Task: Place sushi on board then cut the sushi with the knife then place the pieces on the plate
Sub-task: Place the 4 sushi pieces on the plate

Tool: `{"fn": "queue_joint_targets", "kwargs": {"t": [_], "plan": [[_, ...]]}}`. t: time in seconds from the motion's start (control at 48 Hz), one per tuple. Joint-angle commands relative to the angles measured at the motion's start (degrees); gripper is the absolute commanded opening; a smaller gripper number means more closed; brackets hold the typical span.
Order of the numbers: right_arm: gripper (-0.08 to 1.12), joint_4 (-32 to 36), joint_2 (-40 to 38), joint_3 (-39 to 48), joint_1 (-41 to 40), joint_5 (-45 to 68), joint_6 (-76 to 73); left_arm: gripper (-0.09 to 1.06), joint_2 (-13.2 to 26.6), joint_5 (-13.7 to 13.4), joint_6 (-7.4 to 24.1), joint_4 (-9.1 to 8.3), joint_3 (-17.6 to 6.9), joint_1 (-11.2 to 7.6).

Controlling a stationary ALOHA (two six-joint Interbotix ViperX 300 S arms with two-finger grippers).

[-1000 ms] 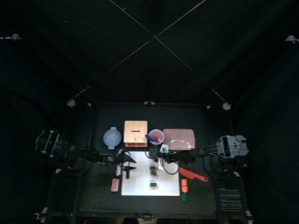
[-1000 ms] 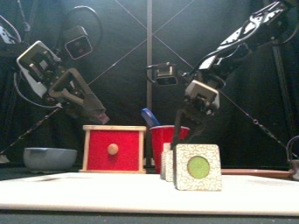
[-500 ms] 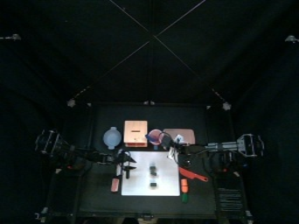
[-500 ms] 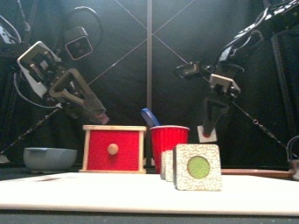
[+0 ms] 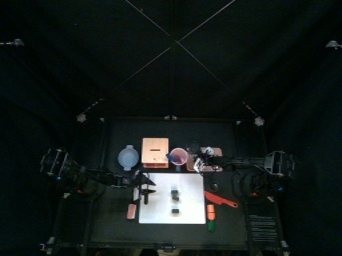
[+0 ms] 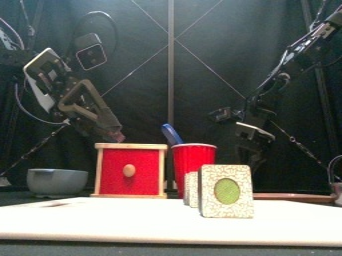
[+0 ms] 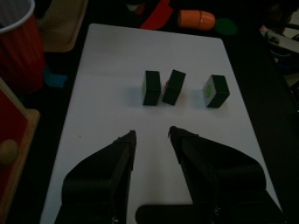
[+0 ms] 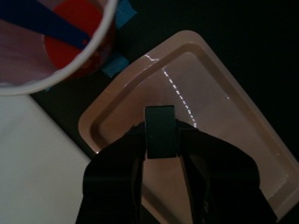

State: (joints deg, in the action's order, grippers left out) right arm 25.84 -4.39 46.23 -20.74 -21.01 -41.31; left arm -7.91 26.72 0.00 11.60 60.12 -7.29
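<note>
Three dark green sushi pieces point(image 7: 176, 86) stand on the white board point(image 7: 117, 61); the front view shows them point(image 6: 225, 190) near the board's point(image 6: 134, 215) front. My left gripper point(image 7: 158, 144) hovers open at the board's left end point(image 5: 140, 181), short of the pieces. My right gripper point(image 8: 159, 133) is shut on a fourth sushi piece point(image 8: 159, 118) and holds it just above the pink tray point(image 8: 222, 96). From above, that gripper point(image 5: 203, 163) is over the tray point(image 5: 211, 153) at the back right. The red cup point(image 5: 178, 156) holds a blue knife point(image 8: 65, 35).
The wooden box with its red drawer front point(image 6: 131, 170) and the blue-grey bowl point(image 6: 56, 180) stand behind the board on the left. Toy foods lie beside the board: a red one point(image 5: 132, 211) on the left, an orange and green one point(image 5: 219, 202) on the right, beside a red knife.
My right arm has carried a sushi piece from over the board rightward and back to above the pink tray. The left arm has stayed put.
</note>
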Motion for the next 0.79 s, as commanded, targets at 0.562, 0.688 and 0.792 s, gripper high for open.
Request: {"fn": "queue_joint_targets", "kwargs": {"t": [0.562, 0.688, 0.792], "plan": [[0.84, 0.2, -7.9, -1.5, 4.7, -1.7, 0.5, 0.76, -0.3, 0.4, 0.0, 0.44, -0.6, 0.09], [0.84, 0.3, -9.4, -3.3, 11.6, -1.4, 0.8, 0.76, -0.3, 0.4, 0.0, 0.44, -0.6, 0.09], [0.84, 1.1, -8.4, -4.9, 17.8, -0.8, 0.8, 0.76, -0.2, 0.4, 0.1, 0.44, -0.7, 0.18]]}}
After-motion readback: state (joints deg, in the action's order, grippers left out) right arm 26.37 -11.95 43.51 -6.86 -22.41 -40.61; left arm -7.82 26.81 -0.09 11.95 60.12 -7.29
